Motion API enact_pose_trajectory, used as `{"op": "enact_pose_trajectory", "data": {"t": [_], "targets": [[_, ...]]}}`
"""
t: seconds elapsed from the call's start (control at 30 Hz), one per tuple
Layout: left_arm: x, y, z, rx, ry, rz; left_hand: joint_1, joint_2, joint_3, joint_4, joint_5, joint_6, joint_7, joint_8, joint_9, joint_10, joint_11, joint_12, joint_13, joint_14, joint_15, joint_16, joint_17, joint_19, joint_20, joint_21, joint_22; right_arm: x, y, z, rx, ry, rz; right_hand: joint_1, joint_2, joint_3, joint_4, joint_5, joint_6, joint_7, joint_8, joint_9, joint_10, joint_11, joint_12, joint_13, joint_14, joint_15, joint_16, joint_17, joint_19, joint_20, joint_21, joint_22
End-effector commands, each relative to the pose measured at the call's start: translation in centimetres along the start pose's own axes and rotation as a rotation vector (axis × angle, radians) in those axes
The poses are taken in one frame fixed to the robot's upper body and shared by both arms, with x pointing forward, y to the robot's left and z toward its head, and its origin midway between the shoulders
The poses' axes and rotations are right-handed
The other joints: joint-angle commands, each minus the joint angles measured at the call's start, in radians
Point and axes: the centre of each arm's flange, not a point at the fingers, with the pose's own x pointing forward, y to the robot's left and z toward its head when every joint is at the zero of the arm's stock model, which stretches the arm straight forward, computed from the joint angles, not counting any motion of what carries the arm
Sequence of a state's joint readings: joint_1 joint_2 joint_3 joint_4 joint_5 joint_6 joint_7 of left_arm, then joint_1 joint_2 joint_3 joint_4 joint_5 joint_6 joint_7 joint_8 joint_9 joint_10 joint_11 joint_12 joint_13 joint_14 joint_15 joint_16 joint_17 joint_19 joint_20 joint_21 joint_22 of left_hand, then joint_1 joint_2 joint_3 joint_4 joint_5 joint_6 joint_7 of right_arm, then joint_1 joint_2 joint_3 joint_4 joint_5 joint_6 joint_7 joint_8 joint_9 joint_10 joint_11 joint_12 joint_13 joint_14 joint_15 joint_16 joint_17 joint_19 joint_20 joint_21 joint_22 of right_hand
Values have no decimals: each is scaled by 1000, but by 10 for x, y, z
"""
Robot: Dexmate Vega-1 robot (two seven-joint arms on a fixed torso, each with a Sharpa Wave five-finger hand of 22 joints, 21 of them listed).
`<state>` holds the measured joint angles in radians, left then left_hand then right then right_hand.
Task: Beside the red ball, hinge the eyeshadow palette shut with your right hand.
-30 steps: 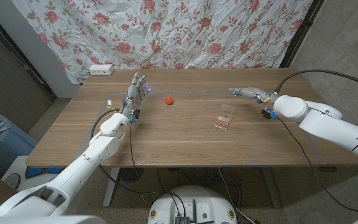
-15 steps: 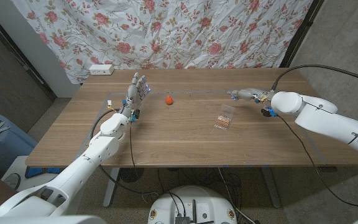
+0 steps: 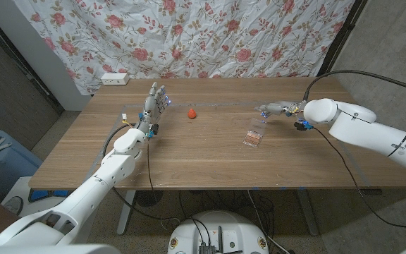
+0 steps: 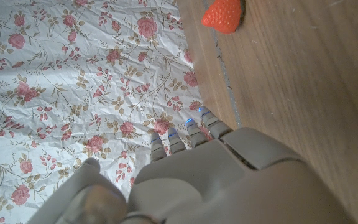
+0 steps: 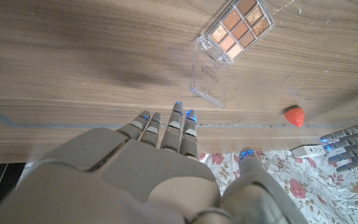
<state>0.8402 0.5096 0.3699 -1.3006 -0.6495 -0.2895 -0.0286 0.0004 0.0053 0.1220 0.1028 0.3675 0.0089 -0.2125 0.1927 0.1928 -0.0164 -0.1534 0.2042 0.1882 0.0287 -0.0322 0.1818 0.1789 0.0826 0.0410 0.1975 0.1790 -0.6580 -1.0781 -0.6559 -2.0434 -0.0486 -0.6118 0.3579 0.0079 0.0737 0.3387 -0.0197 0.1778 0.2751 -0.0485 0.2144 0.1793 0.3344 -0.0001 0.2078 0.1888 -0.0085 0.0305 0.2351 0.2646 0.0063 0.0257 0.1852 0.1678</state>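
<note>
Floral cloth hangs behind the wooden tabletop [image 3: 189, 152]. Over the last second my right hand [image 3: 274, 108] has slid in toward the eyeshadow palette [image 3: 254, 135] — closing the gap, I judge, to reach its clear lid. It holds nothing, fingers apart, near the palette but not touching. The palette lies open, well apart from the red strawberry-like ball [image 3: 192, 112].

Brown wooden table [image 3: 203, 152]. White curtain [image 3: 210, 35] strewn with pink and red roses. Small red strawberry [image 3: 192, 112]. Clear-lidded palette [image 5: 232, 37] of tan, copper and brown squares. Grey hands [image 3: 154, 102], blue-lit fingertips [image 5: 176, 106]. White power strip [image 3: 115, 78].
</note>
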Motion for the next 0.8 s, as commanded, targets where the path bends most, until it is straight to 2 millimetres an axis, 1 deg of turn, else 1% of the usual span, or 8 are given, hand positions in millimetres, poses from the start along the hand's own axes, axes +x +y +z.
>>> {"op": "enact_pose_trajectory", "data": {"t": [0.03, 0.1, 0.13, 0.17, 0.2, 0.47, 0.6, 0.8], "targets": [[0, 0, 0, 0, 0, 1, 5, 10, 9, -2, 7, -2, -7, 5, 4, 1, -9, 5, 4, 4, -23, 6, 5, 8, 2, 5, 4, 7, 1, 10, -36, 1, 56, -14, 7, -3, 7, 5, 12, -6, -2, 3, 12, 4, 7, 5, 2, 17, 6, 0, -6, 6, 0, 3], [0, 0, 0, 0, 0, 1, 5, 10, 9, -2, 7, -2, -7, 5, 4, 2, -6, 5, 4, 4, -23, 6, 5, 8, 2, 5, 4, 8, 1, 12, -42, 0, 60, -14, 7, -5, 10, 5, 14, -10, -2, 3, 14, 6, 7, 6, 2, 16, 6, 1, -7, 6, 1, 3], [0, 0, 0, 0, 0, 1, 5, 10, 9, -2, 7, -2, -7, 5, 4, 2, -6, 5, 4, 4, -23, 6, 5, 8, 1, 5, 4, 9, 0, 14, -45, 4, 63, -14, 7, -6, 11, 5, 12, -14, -3, 2, 14, 6, 6, 6, 2, 16, 7, 1, -7, 6, 1, 3], [0, 0, 0, 0, 0, 1, 5, 10, 9, -2, 7, -2, -7, 5, 4, 1, -7, 5, 4, 4, -23, 6, 5, 8, 1, 5, 4, 9, 0, 15, -50, 2, 65, -14, 7, -7, 13, 5, 14, -24, -4, 2, 14, 6, 6, 6, 2, 16, 7, 1, -9, 8, 0, 3], [0, 0, 0, 0, 0, 1, 5, 10, 9, -2, 7, -2, -7, 5, 4, 1, -8, 5, 4, 4, -23, 6, 5, 8, 1, 5, 4, 9, 0, 15, -50, 5, 70, -15, 8, -8, 15, 5, 14, -26, -4, 2, 18, 6, 7, 6, 2, 14, 7, 1, -10, 10, 0, 3], [0, 0, 0, 0, 0, 1, 5, 10, 9, -2, 7, -2, -7, 5, 4, 0, -8, 5, 4, 4, -23, 6, 5, 9, 3, 5, 4, 12, -1, 20, -68, 19, 102, -14, 7, -13, 22, 6, 18, -34, -6, 2, 33, 7, 10, 7, 6, 13, 10, 0, -10, 16, 2, 3], [0, 0, 0, 0, 0, 1, 5, 10, 9, -2, 7, -2, -7, 5, 4, 1, -7, 5, 4, 4, -23, 6, 5, 7, 2, 4, 4, 11, -2, 22, -73, 20, 111, -13, 7, -15, 25, 6, 24, -40, -6, 2, 38, 9, 10, 8, 14, 20, 13, 0, -7, 20, 3, 3], [0, 0, 0, 0, 0, 1, 5, 10, 9, -2, 7, -2, -7, 5, 4, 0, -7, 5, 4, 4, -23, 6, 5, 7, 0, 4, 4, 11, -3, 24, -75, 29, 120, -12, 6, -19, 30, 7, 31, -37, -6, 2, 54, 15, 14, 8, 18, 21, 14, -1, -6, 22, 4, 3]]}}
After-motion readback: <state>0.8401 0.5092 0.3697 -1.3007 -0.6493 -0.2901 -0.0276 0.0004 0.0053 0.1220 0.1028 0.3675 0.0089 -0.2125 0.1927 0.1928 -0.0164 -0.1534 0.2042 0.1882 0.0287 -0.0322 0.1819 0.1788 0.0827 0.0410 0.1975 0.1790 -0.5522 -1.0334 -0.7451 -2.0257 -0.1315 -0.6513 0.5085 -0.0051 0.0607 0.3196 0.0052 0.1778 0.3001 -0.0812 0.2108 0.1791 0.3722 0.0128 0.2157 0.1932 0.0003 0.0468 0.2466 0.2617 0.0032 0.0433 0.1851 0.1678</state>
